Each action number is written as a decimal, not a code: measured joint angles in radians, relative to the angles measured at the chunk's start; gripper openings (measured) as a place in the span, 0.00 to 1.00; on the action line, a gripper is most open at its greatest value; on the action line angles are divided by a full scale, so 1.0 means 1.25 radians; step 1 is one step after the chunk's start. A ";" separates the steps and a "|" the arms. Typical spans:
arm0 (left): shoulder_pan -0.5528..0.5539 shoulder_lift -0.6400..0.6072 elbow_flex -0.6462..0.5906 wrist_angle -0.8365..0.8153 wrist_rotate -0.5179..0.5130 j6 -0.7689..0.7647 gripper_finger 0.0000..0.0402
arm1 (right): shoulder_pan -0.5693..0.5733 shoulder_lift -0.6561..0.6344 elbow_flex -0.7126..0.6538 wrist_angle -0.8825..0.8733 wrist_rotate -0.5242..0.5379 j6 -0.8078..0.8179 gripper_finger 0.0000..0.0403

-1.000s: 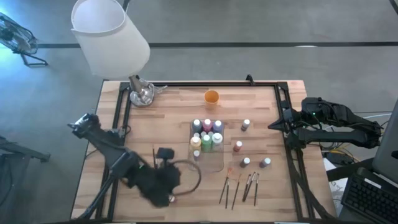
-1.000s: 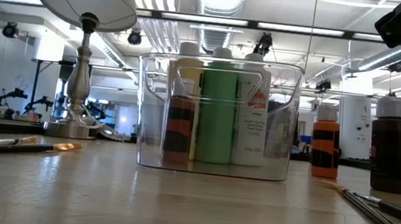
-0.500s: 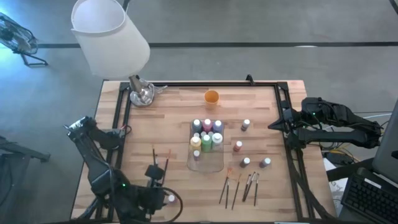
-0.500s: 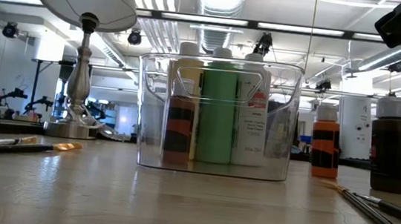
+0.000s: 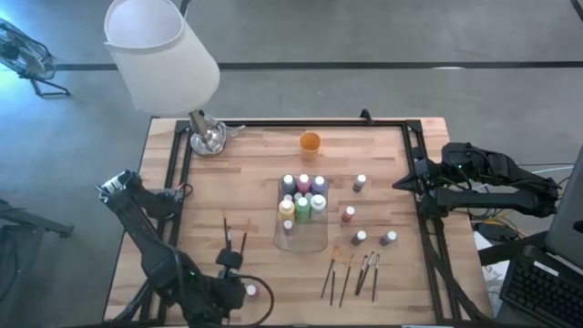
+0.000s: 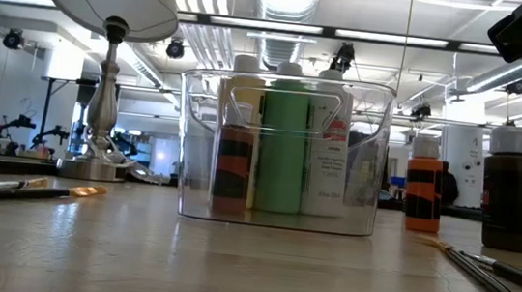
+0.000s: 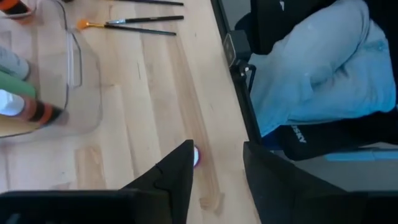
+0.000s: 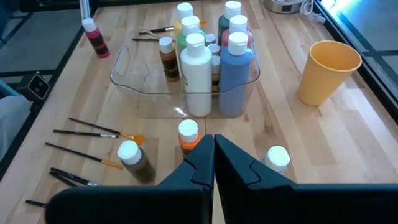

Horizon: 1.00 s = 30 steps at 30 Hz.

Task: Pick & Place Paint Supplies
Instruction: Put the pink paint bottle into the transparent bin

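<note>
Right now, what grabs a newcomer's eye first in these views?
The clear tray mid-table, packed with paint bottles, with loose bottles and brushes to its right and front. A big white lamp looms over the far left corner, an orange cup at the far edge. The left gripper hangs open by the near edge beside a pink bottle.

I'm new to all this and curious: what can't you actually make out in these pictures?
- Small white-capped pink paint bottle: left wrist view, mostly hidden behind the left gripper.
- Bottle labels inside the clear plastic tray: low view, blurred through its wall.
- Thin dark paintbrushes: high view, too small to count surely.
</note>
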 joint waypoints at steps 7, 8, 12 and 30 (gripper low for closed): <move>0.000 0.000 -0.057 0.027 0.000 -0.046 0.52 | 0.000 0.000 0.000 0.000 0.000 0.000 0.02; 0.000 0.000 -0.064 0.027 0.001 -0.053 0.54 | 0.000 0.000 0.000 0.000 0.000 0.000 0.02; 0.001 0.000 -0.085 0.029 0.011 -0.059 0.61 | 0.000 0.000 0.000 0.000 0.000 0.000 0.02; 0.047 0.000 -0.251 0.152 0.018 -0.062 0.61 | 0.000 0.000 0.000 0.000 0.000 0.000 0.02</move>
